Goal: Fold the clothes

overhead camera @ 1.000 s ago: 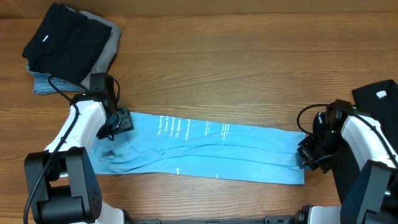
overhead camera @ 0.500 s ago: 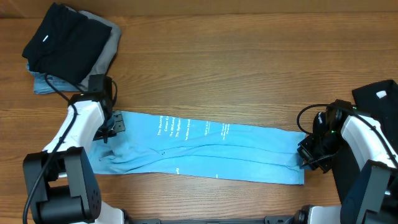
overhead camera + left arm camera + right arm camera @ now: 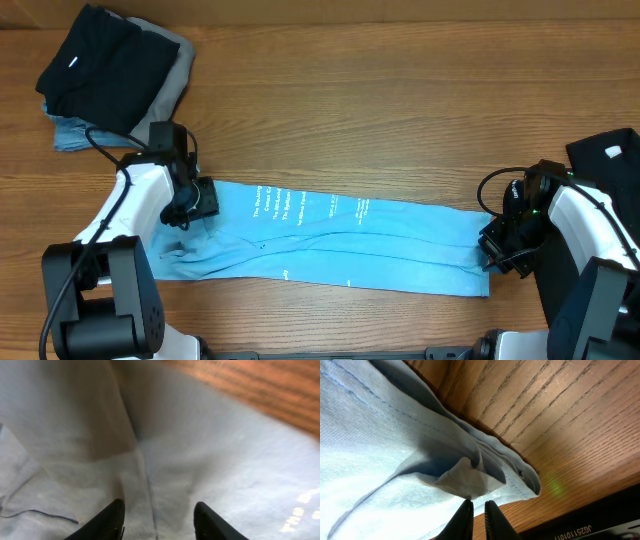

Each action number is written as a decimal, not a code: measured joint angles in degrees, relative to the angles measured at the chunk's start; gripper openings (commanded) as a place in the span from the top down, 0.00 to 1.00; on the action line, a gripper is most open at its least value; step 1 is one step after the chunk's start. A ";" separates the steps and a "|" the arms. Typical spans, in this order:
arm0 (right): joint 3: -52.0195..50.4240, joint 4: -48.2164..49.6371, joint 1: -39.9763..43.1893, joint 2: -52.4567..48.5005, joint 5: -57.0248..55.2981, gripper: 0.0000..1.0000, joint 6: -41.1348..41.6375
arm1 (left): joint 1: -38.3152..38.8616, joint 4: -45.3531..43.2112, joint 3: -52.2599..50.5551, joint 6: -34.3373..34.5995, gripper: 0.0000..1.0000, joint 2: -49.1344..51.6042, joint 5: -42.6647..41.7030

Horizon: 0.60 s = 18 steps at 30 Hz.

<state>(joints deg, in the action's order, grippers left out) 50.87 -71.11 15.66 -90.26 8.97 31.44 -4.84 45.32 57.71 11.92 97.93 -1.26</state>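
The light blue T-shirt (image 3: 330,240) lies folded into a long strip across the table's front, with white lettering near its middle. My left gripper (image 3: 197,200) is over the strip's left end. In the left wrist view it is open (image 3: 159,510), with fabric (image 3: 200,450) lying flat between and under its fingertips (image 3: 116,510). My right gripper (image 3: 494,247) is at the strip's right end. In the right wrist view it is closed (image 3: 478,506) to a narrow slit on a bunched corner of the shirt (image 3: 465,477). A black garment (image 3: 100,55) with a white label lies at the far left.
The black garment tops a small stack with grey (image 3: 172,80) and blue (image 3: 70,135) cloth under it. Another black item with a white label (image 3: 605,152) lies at the right edge behind my right arm. Bare wooden table (image 3: 380,110) stretches behind the strip.
My left gripper drew slightly left over the shirt's end, then came back right. The shirt and my right arm have not moved.
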 measured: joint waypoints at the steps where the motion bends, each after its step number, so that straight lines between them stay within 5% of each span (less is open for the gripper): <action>1: 0.00 0.07 0.00 0.00 0.00 0.88 -0.04 | 0.00 -0.44 -0.68 -0.02 0.85 0.00 0.26; 3: 0.00 0.07 0.02 0.00 0.00 0.88 0.00 | 0.00 -0.52 -2.27 0.13 0.96 0.13 0.74; 18: 0.00 0.04 0.02 0.00 -0.02 0.88 -0.15 | -1.18 15.10 8.22 1.57 0.95 0.42 10.69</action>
<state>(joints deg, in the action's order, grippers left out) 50.87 -71.07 15.68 -90.26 8.95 31.29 -6.02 60.42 65.93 13.50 98.35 9.43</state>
